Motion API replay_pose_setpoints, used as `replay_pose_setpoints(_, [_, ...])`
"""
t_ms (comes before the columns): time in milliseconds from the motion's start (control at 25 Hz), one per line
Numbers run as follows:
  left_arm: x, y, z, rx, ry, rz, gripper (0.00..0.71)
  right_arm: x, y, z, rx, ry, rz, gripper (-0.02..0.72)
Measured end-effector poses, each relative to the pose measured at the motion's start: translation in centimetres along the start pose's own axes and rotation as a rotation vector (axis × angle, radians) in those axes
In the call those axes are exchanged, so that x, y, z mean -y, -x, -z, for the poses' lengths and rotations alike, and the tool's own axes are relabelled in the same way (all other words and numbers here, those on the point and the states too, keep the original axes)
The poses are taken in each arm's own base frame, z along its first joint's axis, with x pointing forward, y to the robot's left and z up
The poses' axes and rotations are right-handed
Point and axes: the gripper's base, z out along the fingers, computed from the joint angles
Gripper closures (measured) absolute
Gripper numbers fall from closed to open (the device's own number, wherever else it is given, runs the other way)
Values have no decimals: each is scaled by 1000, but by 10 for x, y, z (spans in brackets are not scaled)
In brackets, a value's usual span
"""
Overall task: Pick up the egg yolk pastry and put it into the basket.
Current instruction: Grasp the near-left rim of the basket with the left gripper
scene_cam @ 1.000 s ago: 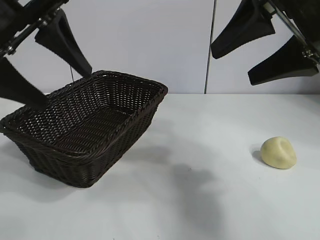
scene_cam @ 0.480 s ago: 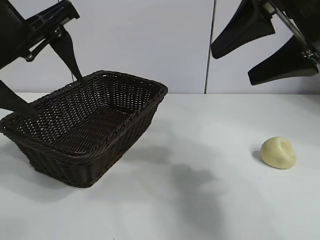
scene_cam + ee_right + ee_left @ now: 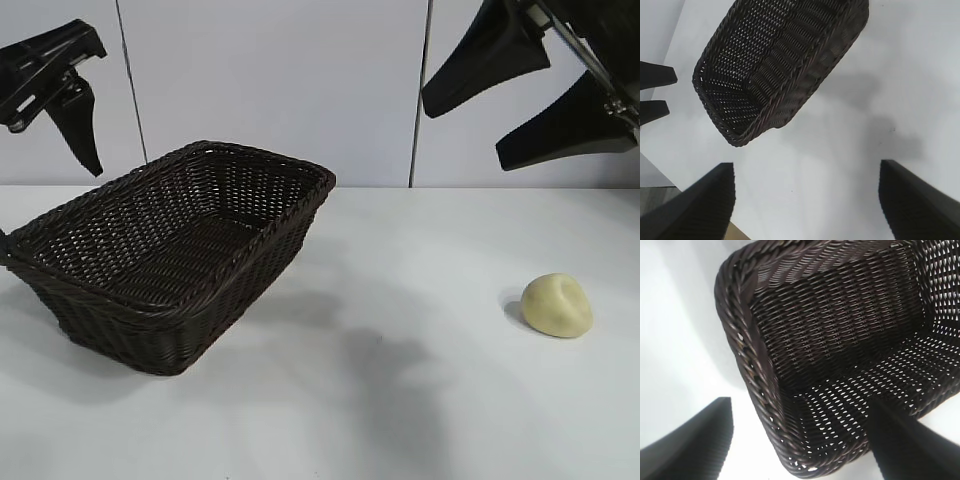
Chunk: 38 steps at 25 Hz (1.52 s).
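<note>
The egg yolk pastry lies alone on the white bench, toward the right side of the exterior view and around the middle of the bench's depth. It is a pale yellow dome with a soft crease across its top, and nothing touches it. The right gripper hangs high above it, close to the top right corner of that view, well apart from the pastry. Its two dark fingers are spread wide and hold nothing. From the right wrist view the same fingers frame a bare stretch of bench, and the pastry does not show there.

The basket stands on the left half of the bench, well apart from the pastry. It is a large, dark brown wicker piece with a braided rim and sloping sides, set at an angle so that one corner points toward the front. Its woven floor is visible in all three views, and nothing lies inside it.

The left gripper is raised at the far left edge of the exterior view, above and behind the basket's left end. The left wrist view looks down into the basket, with its fingers spread on either side of the near rim and gripping nothing.
</note>
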Motion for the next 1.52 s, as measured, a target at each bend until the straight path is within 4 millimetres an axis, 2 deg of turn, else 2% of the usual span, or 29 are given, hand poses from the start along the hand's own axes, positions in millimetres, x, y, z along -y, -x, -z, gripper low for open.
replay_pose_setpoints(600, [-2, -3, -42, -33, 117, 3, 171, 0, 0, 0, 0, 0, -1, 136])
replay_pose_setpoints(920, [-7, -8, -89, -64, 210, 35, 171, 0, 0, 0, 0, 0, -5, 136])
replay_pose_setpoints(1080, [-9, -7, -100, -66, 215, 43, 177, 0, 0, 0, 0, 0, -5, 136])
replay_pose_setpoints(1160, [-9, -6, -101, -65, 213, 46, 215, 0, 0, 0, 0, 0, -5, 136])
replay_pose_setpoints(1520, [-9, -6, -101, -55, 212, 106, 526, 0, 0, 0, -1, -1, -3, 136])
